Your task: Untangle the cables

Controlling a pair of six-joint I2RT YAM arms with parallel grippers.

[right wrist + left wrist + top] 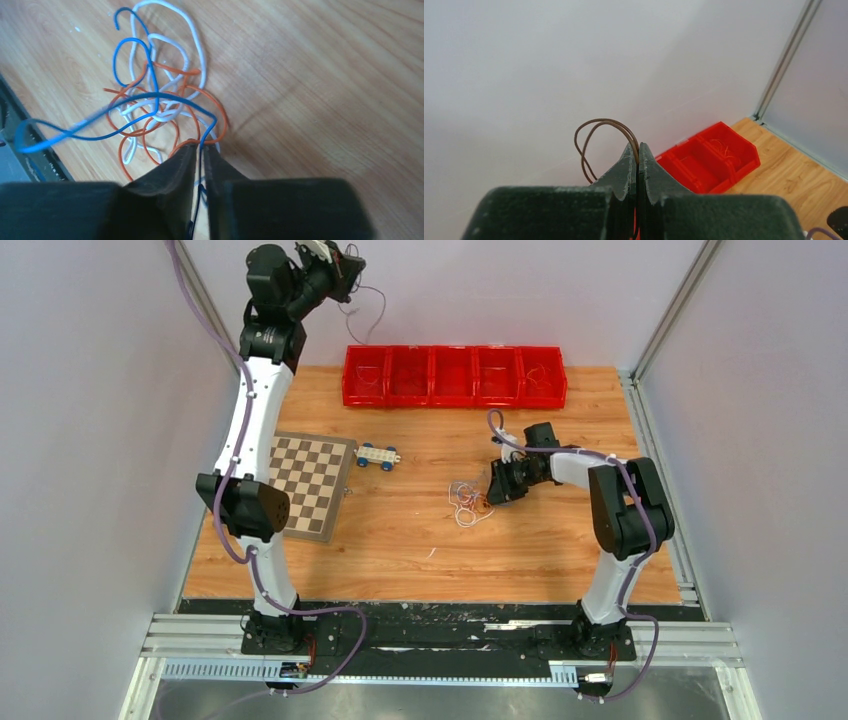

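Separation was underway: left hand (638, 150) pinched a dark cable (600, 120) aloft by the wall (549, 60), right hand (201, 149) gripped a blue cable (185, 100) in the tangle (160, 107) on the tabletop (420, 560), probably needing a gentle outward pull.

the left arm (248, 430) and the right arm (625, 505) are built alike: smooth white shells on the long links, and chunky matte black housings with rounded corners at the joints. each stands on a black base (268, 632). a thin purple hose (364, 632) runs along each arm, bowing away from it in loose loops. tiny dark dots on the white shells may be screws, though from above they are too small to be sure. seen close, the left pincer (638, 150) has two greenish-black fingers (624, 172), matte and slightly rough, broad at the root and tapering to thin tips. the right pincer (200, 147) has the same dark wedge-shaped fingers.
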